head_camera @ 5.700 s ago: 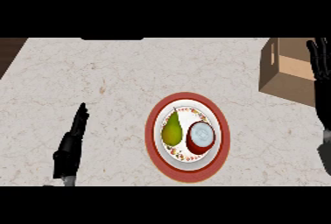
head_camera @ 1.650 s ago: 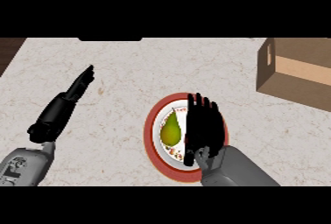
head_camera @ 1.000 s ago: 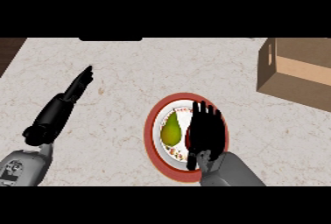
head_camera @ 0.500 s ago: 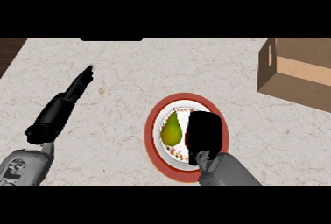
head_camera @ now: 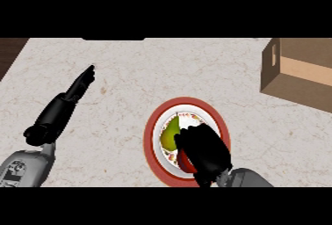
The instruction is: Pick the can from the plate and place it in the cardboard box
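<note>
Looking steeply down on a pale marbled counter (head_camera: 130,61). Near the lower middle sits a round plate (head_camera: 151,140) with a wide red rim and a patterned centre. The robot's right hand (head_camera: 204,151) comes in from the lower edge and lies over the plate's right half, fingers curled down round the can (head_camera: 185,161) (only a red sliver of it shows under the hand). The can is on the plate. A green pear (head_camera: 171,134) lies just beside the hand, on the plate's left half. An open cardboard box (head_camera: 298,70) stands at the upper right, well apart. The left hand (head_camera: 71,96) rests at the left, fingers straight, holding nothing.
</note>
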You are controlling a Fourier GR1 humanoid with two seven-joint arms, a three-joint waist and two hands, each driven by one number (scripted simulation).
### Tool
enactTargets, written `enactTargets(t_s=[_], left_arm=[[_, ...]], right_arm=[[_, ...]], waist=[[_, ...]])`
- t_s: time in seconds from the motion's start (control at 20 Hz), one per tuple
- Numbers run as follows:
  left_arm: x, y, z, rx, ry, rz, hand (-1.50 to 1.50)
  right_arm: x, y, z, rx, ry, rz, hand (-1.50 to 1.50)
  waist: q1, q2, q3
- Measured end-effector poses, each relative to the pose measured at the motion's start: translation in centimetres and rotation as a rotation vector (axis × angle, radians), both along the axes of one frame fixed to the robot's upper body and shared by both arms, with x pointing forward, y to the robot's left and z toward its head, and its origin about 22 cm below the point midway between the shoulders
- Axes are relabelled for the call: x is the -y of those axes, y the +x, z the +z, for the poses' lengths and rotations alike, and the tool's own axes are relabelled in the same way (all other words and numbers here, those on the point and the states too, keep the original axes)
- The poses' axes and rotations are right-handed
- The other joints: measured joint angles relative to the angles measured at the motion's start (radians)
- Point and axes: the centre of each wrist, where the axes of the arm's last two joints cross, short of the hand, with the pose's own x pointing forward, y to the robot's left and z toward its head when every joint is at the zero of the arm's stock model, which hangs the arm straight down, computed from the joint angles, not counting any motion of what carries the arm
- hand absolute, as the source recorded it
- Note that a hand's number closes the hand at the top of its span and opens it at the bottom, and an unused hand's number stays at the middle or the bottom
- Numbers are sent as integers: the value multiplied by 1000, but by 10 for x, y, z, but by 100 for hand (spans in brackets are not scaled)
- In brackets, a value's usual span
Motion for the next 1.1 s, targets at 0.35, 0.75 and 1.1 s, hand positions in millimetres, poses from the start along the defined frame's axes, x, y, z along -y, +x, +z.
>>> enactTargets(t_s=[0.35, 0.75, 1.1], left_arm=[[-11, -3, 1, -5, 6, 16, 0], [-15, -8, -3, -9, 2, 35, 0], [-7, -2, 0, -1, 7, 16, 0]], right_arm=[[72, -2, 45, 160, 166, 384, 150], [174, 11, 103, 338, 347, 349, 150], [241, 39, 138, 396, 534, 29, 150]], waist=[[-24, -4, 0], [-36, -5, -3], [-19, -1, -4]])
